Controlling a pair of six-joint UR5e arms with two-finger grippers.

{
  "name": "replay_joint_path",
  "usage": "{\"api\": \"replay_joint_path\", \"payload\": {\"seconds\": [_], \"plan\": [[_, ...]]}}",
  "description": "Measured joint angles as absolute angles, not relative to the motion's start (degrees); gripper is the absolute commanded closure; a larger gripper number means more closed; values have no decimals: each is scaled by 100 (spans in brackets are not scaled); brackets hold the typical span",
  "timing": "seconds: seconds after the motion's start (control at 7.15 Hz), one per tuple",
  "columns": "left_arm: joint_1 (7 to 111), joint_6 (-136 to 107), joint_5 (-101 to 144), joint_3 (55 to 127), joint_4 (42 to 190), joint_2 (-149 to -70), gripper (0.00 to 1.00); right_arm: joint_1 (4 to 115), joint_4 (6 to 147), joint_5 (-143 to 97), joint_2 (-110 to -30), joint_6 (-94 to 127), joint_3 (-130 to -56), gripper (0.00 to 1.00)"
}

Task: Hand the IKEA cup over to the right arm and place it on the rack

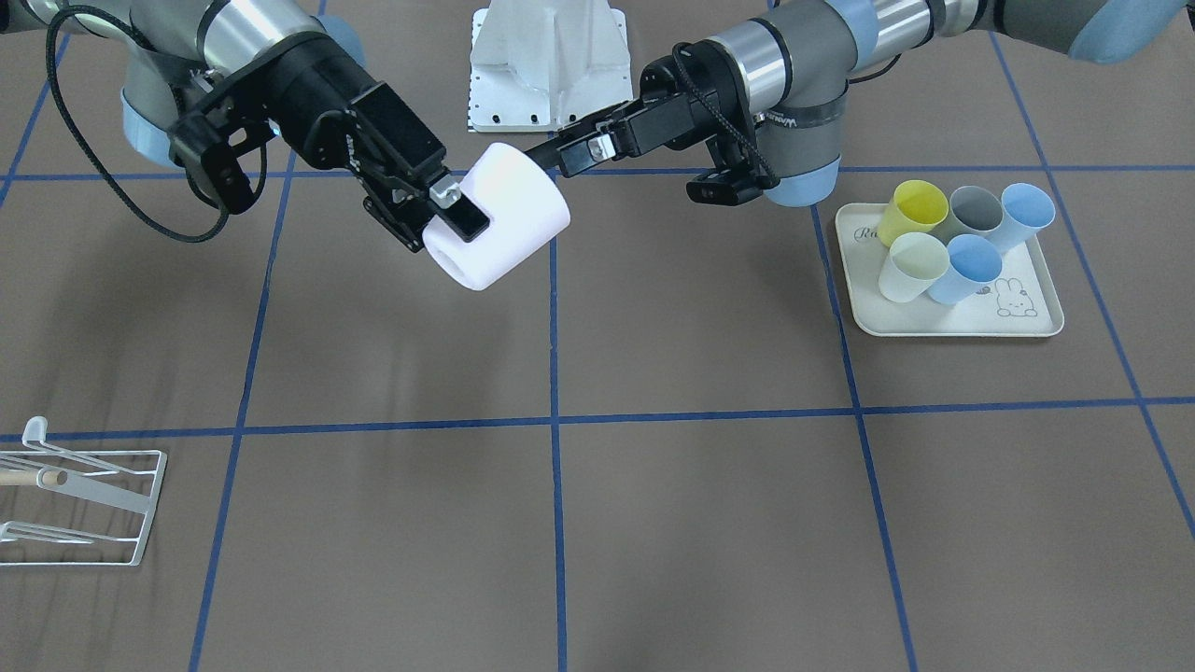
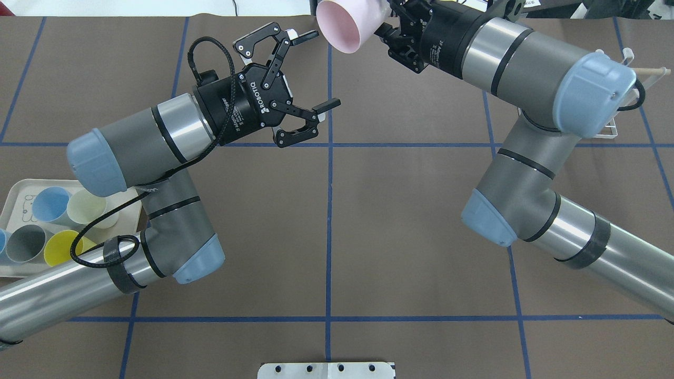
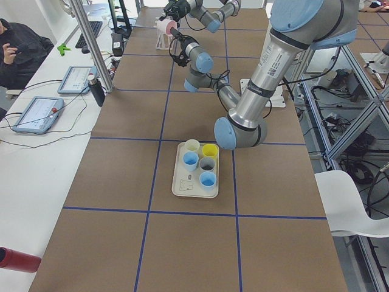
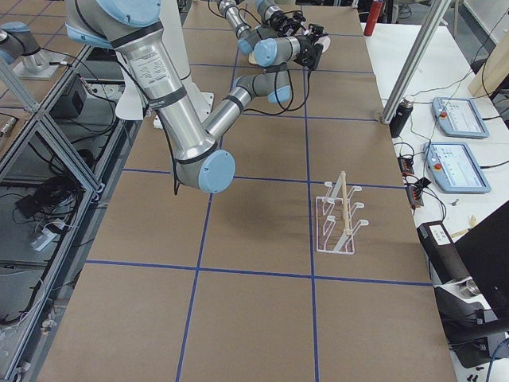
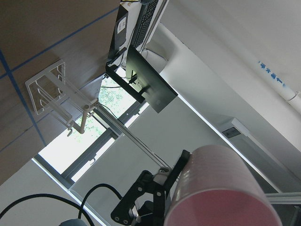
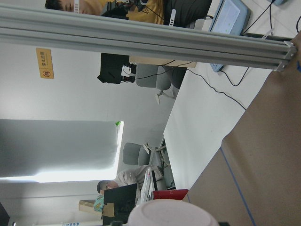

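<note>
The pale pink IKEA cup [image 1: 509, 210] hangs in the air on its side, mouth toward the left arm. My right gripper [image 1: 448, 222] is shut on the cup's base end; it also shows in the overhead view [image 2: 388, 31] holding the cup [image 2: 345, 23]. My left gripper [image 2: 325, 69] is open and empty, its fingertips just beside the cup's rim; in the front view [image 1: 563, 152] it points at the cup's mouth. The cup fills the lower right of the left wrist view [image 5: 221, 188]. The white wire rack [image 1: 89, 504] stands on the table on the right arm's side, apart from both grippers.
A cream rabbit-print tray [image 1: 962, 325] with several coloured cups [image 1: 971, 238] sits on the left arm's side. The rack also shows in the exterior right view [image 4: 338, 215]. The robot's white base plate [image 1: 546, 65] is behind the grippers. Blue tape lines cross the brown table.
</note>
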State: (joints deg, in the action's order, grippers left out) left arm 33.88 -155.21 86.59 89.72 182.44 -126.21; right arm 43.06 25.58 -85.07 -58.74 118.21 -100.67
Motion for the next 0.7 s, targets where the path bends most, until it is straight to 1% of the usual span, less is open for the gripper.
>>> {"api": "replay_joint_path", "payload": {"seconds": [0.42,0.7], "plan": [[3392,-14883,8712,8966,18221,-12610,1,4843,2560,-8479,-6162,11898,-9960,100],[3418,-14577,8725,8980,18182,-12613,1,5307,2611,-8949,-6557,11257,-9951,100]]}}
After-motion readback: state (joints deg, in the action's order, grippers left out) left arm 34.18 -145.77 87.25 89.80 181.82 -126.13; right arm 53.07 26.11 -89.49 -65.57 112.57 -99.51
